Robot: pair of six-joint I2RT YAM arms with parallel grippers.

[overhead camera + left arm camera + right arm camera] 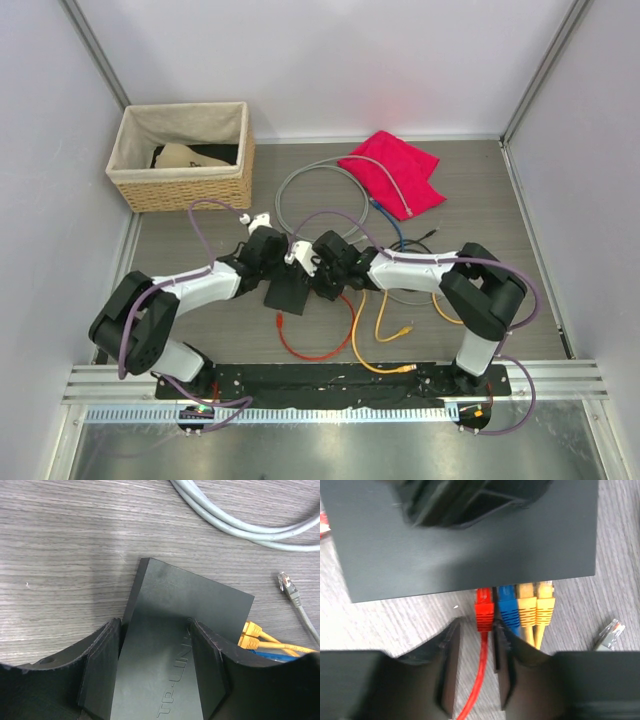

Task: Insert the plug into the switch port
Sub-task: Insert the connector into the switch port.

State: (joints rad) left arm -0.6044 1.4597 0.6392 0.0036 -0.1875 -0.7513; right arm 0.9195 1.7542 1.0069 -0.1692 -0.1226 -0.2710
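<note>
The switch (290,292) is a flat dark grey box lying between the two arms. My left gripper (154,625) is shut on the switch (165,645), one finger against a side edge and the other on the top face. In the right wrist view a red plug (484,611) sits in a port along the switch's edge (470,555), beside a blue plug (507,610) and two yellow plugs (535,607). My right gripper (476,630) is open just behind the red plug. The red cable runs between its fingers, with a gap on the left side.
A wicker basket (180,155) stands at the back left and a red cloth (395,170) at the back right. A grey cable (320,175) loops behind the arms, with a loose plug (287,585) on the wood. Red and orange cables (385,335) trail toward the near edge.
</note>
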